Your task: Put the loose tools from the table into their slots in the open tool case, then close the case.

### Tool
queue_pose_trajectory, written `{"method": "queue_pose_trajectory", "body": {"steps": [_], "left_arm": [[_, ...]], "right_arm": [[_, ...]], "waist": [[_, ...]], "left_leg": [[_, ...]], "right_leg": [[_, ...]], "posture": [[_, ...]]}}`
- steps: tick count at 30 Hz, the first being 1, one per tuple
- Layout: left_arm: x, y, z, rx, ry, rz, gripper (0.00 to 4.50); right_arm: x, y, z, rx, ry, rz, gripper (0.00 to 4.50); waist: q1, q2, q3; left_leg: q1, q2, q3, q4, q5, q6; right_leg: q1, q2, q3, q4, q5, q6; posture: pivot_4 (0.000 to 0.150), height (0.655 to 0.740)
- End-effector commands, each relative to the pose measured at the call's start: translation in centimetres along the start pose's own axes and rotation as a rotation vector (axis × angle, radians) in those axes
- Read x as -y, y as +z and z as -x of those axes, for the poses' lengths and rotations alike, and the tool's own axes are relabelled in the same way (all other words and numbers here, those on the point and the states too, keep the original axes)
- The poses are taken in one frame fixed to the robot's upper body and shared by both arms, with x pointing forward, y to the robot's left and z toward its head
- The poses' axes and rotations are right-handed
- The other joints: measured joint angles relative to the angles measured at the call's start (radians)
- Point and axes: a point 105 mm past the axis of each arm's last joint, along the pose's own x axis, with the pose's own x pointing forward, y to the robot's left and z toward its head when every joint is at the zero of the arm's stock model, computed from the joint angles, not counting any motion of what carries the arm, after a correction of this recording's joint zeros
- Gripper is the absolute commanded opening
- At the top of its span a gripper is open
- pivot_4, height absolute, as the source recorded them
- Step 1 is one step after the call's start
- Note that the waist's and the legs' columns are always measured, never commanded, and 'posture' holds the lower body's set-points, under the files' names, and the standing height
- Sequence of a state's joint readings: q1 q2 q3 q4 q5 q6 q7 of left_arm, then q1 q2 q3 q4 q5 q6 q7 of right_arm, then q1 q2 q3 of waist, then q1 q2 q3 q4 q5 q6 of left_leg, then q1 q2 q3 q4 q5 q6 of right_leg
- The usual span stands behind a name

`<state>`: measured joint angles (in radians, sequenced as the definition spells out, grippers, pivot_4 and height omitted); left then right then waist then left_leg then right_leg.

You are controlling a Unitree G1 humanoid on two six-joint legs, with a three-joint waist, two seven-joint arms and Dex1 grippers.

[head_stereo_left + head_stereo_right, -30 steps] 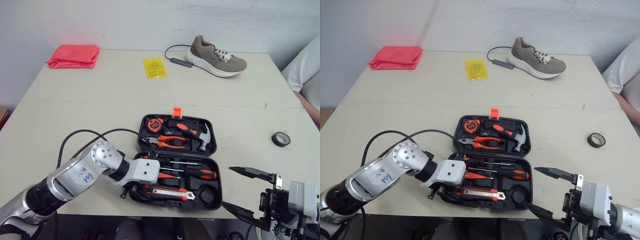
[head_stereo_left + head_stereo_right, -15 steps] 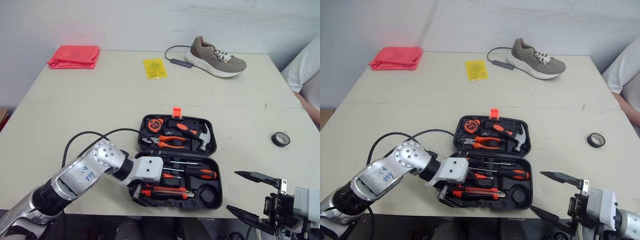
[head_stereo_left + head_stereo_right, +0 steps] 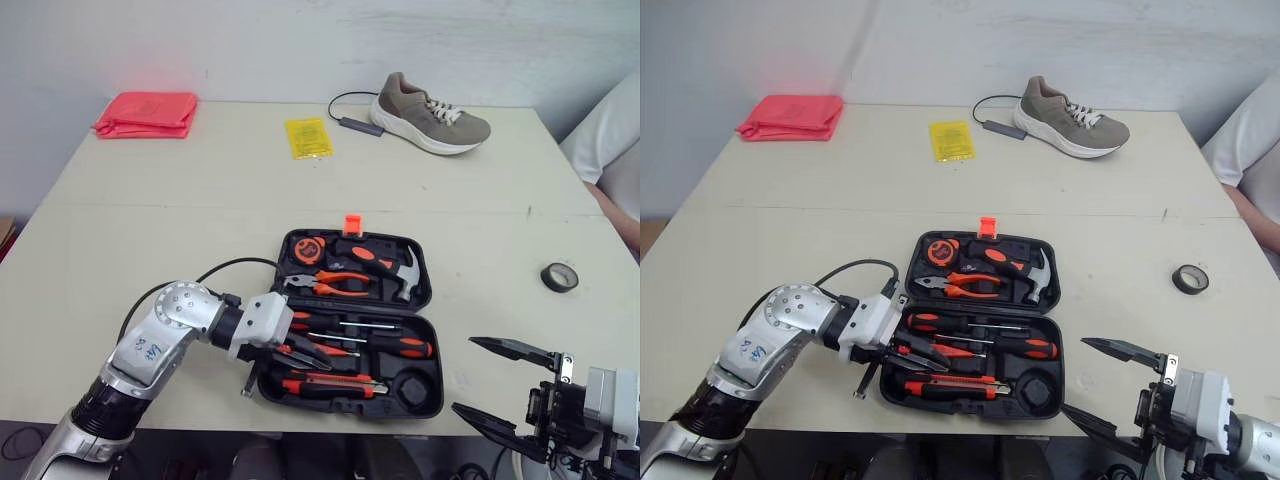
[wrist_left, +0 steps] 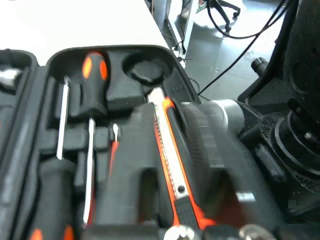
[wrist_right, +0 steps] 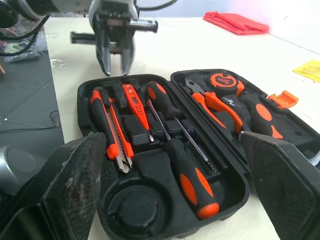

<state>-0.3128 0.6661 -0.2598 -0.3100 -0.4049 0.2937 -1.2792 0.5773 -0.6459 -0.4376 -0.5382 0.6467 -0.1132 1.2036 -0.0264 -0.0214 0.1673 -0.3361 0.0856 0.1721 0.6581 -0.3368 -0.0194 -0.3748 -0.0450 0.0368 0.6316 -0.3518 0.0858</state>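
Observation:
The black tool case [image 3: 380,236] lies open in the middle of the table. Its far half holds a tape measure [image 3: 311,250], pliers [image 3: 340,283] and a hammer [image 3: 395,270]. The near half holds screwdrivers [image 3: 400,347] and an orange utility knife [image 5: 112,132], beside an empty round slot [image 3: 412,385]. A black tape roll [image 3: 560,276] lies loose on the table to the right. My left gripper [image 3: 315,353] reaches over the near half's left side, nearly closed and empty. My right gripper [image 3: 463,375] hangs wide open off the table's front right edge.
At the back of the table sit a tan shoe [image 3: 430,113], a red cloth [image 3: 147,112] and a yellow packet [image 3: 309,136]. A person's white sleeve [image 3: 610,140] is at the right edge. A black cable [image 3: 240,265] loops beside my left arm.
My left wrist has lifted and turned, so its fingers now point across the near half instead of down at its front left corner. My right gripper has barely moved.

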Motion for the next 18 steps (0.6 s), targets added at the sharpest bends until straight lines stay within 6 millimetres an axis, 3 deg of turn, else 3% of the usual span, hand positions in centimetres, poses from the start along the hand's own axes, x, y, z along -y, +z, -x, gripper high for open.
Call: {"method": "queue_pose_trajectory", "body": {"steps": [1,8,18], "left_arm": [[0.3,-1.1,-0.7,-0.011,0.003,0.01,0.07],[1.2,-2.2,-1.3,-0.047,-0.042,0.043,0.07],[0.8,-3.7,-2.0,-0.149,-0.036,0.038,0.07]], "right_arm": [[0.1,0.1,0.3,0.0,-0.024,0.015,4.5],[0.2,-0.1,0.4,-0.019,-0.038,0.01,4.5],[0.3,0.3,0.2,-0.023,-0.053,0.008,4.5]], "waist": [[0.0,0.0,0.0],[0.0,0.0,0.0],[0.0,0.0,0.0]], "left_leg": [[0.0,0.0,0.0,0.0,0.0,0.0],[0.0,0.002,0.0,0.0,-0.001,0.001],[0.0,0.002,0.0,0.0,-0.001,0.001]], "right_leg": [[0.0,0.0,0.0,0.0,0.0,0.0],[0.0,-0.001,0.0,0.0,0.0,0.0],[0.0,-0.001,0.0,0.0,0.0,0.0]], "posture": [[0.15,0.74],[0.15,0.74],[0.15,0.74]]}}
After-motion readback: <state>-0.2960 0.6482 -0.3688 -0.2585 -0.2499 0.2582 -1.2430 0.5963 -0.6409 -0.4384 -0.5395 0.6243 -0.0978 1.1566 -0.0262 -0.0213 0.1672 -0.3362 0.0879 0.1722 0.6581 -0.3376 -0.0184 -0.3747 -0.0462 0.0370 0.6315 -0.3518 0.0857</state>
